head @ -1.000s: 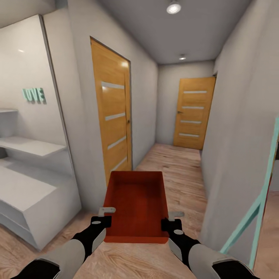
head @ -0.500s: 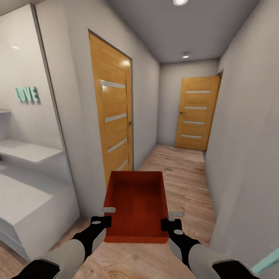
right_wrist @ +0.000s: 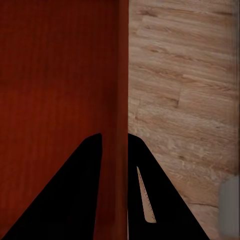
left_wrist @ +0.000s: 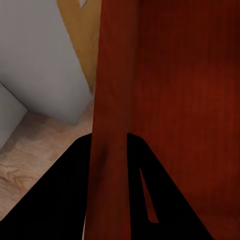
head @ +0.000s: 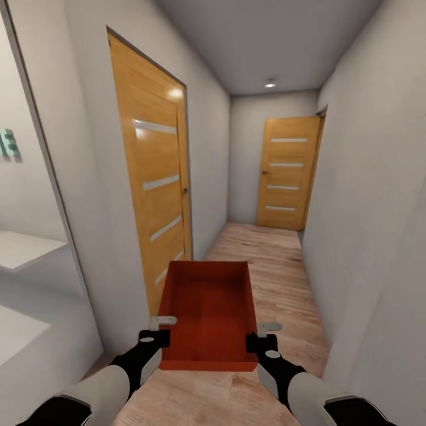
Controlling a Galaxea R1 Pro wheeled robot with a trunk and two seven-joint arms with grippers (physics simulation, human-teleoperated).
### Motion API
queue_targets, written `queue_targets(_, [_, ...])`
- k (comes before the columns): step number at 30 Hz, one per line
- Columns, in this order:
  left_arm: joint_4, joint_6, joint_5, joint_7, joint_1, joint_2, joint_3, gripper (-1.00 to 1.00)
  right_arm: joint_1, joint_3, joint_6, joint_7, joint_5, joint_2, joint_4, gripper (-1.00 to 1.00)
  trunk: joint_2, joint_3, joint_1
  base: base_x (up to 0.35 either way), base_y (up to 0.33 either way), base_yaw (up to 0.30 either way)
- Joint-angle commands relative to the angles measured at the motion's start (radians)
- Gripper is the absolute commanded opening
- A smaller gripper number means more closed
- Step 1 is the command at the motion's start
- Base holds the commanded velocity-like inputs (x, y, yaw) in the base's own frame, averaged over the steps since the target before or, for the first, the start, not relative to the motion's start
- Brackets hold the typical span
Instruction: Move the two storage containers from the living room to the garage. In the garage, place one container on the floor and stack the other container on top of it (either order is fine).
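One storage container [head: 208, 313] is held level above the wood-plank hallway floor [head: 278, 266]. Left end effector [head: 161, 329] clamps its left wall; right end effector [head: 263, 333] clamps its right wall. Two wooden doors [head: 155, 195] visible.

Only a cut-off teal letter "E" [head: 8, 145] on the white wall [head: 23, 195].
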Motion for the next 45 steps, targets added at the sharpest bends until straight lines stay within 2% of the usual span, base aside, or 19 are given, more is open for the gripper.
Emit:
queue_targets(1, [-0.006, 0.005, -0.017, 0.033, -0.001, 0.001, 0.015, -1.0, -0.001, 0.012, -0.004, -0.054, -0.015, -0.01, 0.026, -1.0, -0.001, -0.001, 0.001, 0.324, 0.091, -0.243])
queue_targets(26, [-0.004, 0.005, -0.017, 0.033, -0.001, 0.001, 0.015, -1.0, -0.001, 0.012, -0.004, -0.055, -0.016, -0.011, 0.026, -1.0, -0.001, -0.001, 0.001, 0.324, 0.091, -0.243])
queue_targets(45, [-0.006, 0.005, -0.017, 0.033, -0.001, 0.001, 0.015, -1.0, -0.001, 0.012, -0.004, -0.052, -0.017, -0.012, 0.026, -1.0, -0.001, -0.001, 0.001, 0.324, 0.084, -0.018])
